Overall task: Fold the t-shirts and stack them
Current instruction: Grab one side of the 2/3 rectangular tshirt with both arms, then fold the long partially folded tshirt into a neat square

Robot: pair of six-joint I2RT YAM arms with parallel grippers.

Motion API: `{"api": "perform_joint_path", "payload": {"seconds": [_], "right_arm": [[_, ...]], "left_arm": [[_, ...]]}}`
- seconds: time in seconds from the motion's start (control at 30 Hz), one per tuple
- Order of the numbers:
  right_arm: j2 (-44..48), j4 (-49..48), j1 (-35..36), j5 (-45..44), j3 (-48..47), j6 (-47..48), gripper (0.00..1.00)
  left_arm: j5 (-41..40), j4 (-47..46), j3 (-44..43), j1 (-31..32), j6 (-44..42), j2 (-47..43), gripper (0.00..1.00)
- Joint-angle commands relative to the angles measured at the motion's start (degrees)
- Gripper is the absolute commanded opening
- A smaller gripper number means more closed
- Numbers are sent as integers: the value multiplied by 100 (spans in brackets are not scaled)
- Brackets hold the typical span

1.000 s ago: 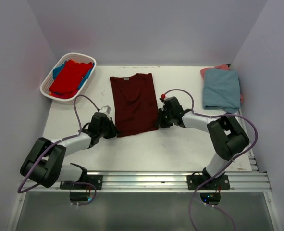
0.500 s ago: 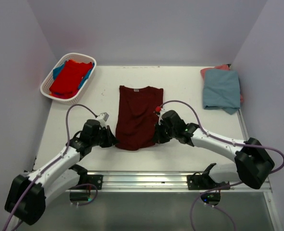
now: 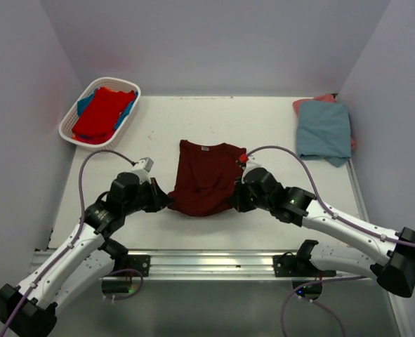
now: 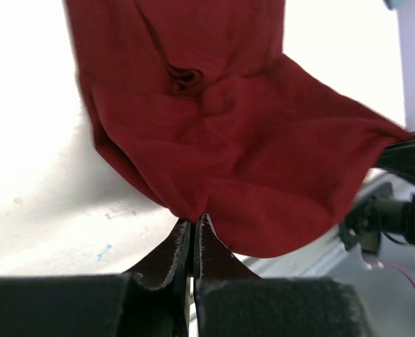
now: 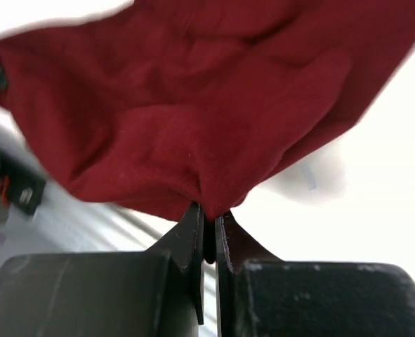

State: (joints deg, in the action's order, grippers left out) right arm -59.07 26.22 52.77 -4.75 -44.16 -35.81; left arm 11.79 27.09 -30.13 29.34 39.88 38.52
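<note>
Your table [image 3: 158, 133] has plenty of bare surface, and the maroon shirt [image 3: 206, 184] lies roughly in its middle. Its collar end rests flat on the far side and its hem end is lifted and bunched between the two arms. The biggest risk, as I judge it, is uneven travel. If one arm carries its corner farther than the other, the hem will land skewed and the fold will come out crooked. Next is the slack: the cloth sags in a loose belly between the two grips. That belly could drag on the surface and roll under itself unless you hold the corners apart and taut. The finished pile, a grey-blue shirt [image 3: 323, 130] on a pink shirt [image 3: 319, 99], sits well apart at the far right. The basket [image 3: 68, 130], with a red shirt [image 3: 102, 112] and a blue shirt [image 3: 85, 104] in it, is well apart at the far left. A collision with either looks unlikely. The smallest worry is the grip. The left gripper [image 4: 192, 225] and the right gripper [image 5: 208, 214] are each clamped tight on only a tiny pinch of the maroon shirt at the very fingertips. A quick swing could pull the cloth free. The wrist views don't show whether each pinch holds one layer or two, so watch for a layer peeling away.
</note>
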Motion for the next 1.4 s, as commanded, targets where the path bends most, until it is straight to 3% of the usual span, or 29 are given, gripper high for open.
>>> {"api": "perform_joint_path", "payload": {"seconds": [0.0,0.13,0.33,0.57,0.8,1.1,1.2,1.23,1.27,1.3,1.33,1.37], "right_arm": [[-314,156,-21,-1840,-479,-40,0],[-1025,68,-179,-2467,-865,101,0],[-1607,-361,-838,-2715,-1235,224,0],[-2204,-855,-1515,-2522,-1463,487,0],[-3231,-1294,-2007,-2013,-2017,698,0],[-4823,-1637,-2622,-1467,-3246,839,0],[-5657,-1751,-2904,-1178,-4107,751,0],[-5894,-1769,-2983,-1064,-4701,699,14],[-6454,-1708,-3140,-697,-5046,716,35],[-6668,-1603,-3203,-537,-5406,733,61],[-6862,-1324,-3255,-405,-5958,699,79],[-6907,-1295,-3325,-203,-6068,716,85]], "left_arm": [[-807,-449,-204,10,-120,400,0],[-995,-1615,-344,-60,-392,1479,0],[-1162,-2453,-1019,-279,-726,2667,0],[-1373,-3025,-1706,-561,-868,3529,0],[-969,-3570,-2356,-763,-859,4890,0],[-460,-3903,-3515,-1333,-903,6587,0],[-380,-3827,-3990,-1588,-851,7071,0],[-336,-3851,-4314,-1642,-833,7386,0],[-344,-3913,-4430,-1695,-806,7528,6],[-370,-3992,-4536,-1765,-650,7677,23],[-327,-4097,-4580,-1809,-578,7679,40],[-292,-4211,-4537,-1835,-525,7609,68]]}}
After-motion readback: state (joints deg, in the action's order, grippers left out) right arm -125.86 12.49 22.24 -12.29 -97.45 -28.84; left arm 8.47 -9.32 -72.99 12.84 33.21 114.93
